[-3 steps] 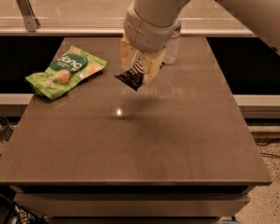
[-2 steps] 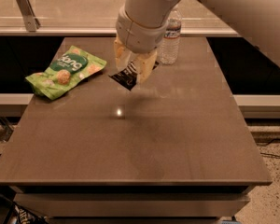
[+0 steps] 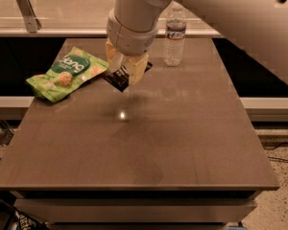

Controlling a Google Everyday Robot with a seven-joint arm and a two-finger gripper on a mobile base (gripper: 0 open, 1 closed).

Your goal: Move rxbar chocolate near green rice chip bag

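The rxbar chocolate (image 3: 119,79) is a small black wrapper held between the pale fingers of my gripper (image 3: 126,70), above the far middle of the brown table (image 3: 144,143). The gripper is shut on the bar, which sticks out to the lower left of the fingers. The green rice chip bag (image 3: 66,73) lies flat at the table's far left, its right edge just left of the bar. My white arm comes down from the top of the view and hides part of the bar.
A clear water bottle (image 3: 174,35) stands upright at the far edge, right of the gripper. A bright light spot (image 3: 122,114) shows on the tabletop. A counter runs behind the table.
My gripper has carried the rxbar chocolate leftward toward the green bag; the bar now sits close to the bag's right edge. The bag and the bottle have not moved.
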